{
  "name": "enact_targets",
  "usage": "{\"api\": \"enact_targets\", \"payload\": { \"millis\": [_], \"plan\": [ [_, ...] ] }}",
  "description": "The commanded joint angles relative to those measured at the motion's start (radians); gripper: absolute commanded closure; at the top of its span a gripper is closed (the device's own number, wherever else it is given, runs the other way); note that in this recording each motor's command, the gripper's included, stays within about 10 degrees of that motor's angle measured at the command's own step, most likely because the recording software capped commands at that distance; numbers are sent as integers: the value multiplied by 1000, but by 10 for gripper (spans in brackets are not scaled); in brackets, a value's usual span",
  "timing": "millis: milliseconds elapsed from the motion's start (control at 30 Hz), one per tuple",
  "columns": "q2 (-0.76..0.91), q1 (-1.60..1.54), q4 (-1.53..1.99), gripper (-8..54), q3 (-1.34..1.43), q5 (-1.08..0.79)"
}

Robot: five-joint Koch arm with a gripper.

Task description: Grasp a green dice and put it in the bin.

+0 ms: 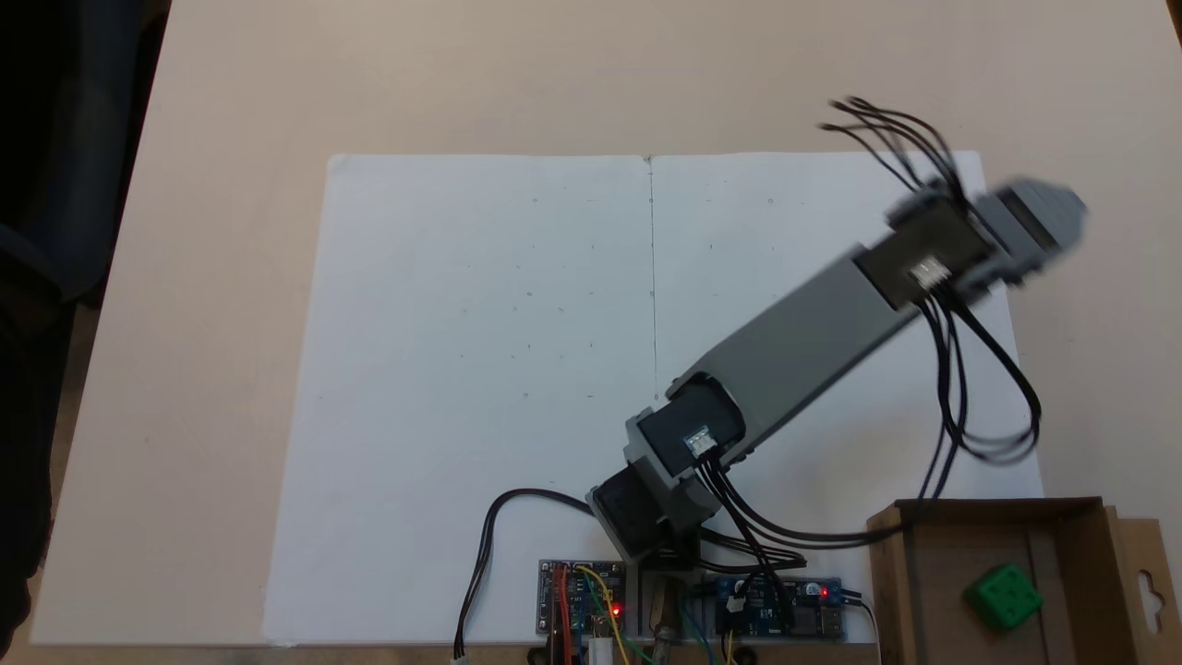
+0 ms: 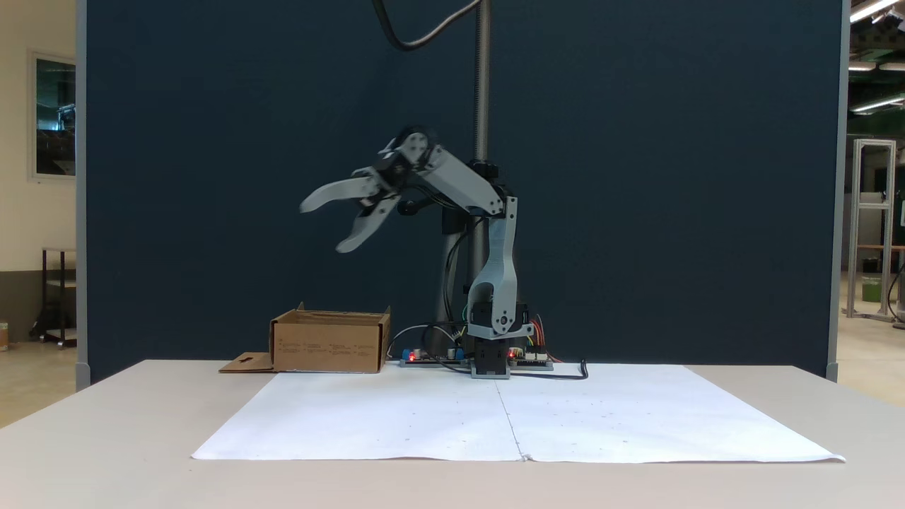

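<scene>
Now the green dice (image 1: 1005, 598) sits skewed inside the bin (image 1: 933, 573), fingers (image 2: 327, 225) spread.

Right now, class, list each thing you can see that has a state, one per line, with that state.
Dice: lying inside the bin, not held.
Bin: upright, top open, flap flat on the table.
Gripper: open, empty, raised above the table.
Boards: red lights on.

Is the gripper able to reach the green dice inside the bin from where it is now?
Probably yes. The gripper hangs open in the air, higher than the bin. The green dice lies in the open-topped box with nothing covering it, so coming down from above looks free.
</scene>
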Motion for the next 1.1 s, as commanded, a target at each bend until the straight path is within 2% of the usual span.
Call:
{"api": "enact_targets", "payload": {
  "millis": [0,200,433,700,1067],
  "plan": [
    [61,-55,-9,43,-32,77],
    [106,-411,-14,38,94,71],
    [255,-658,-115,31,430,69],
    [448,-796,-454,32,968,-15],
    [653,-882,-883,21,1479,-58]
  ]
}}
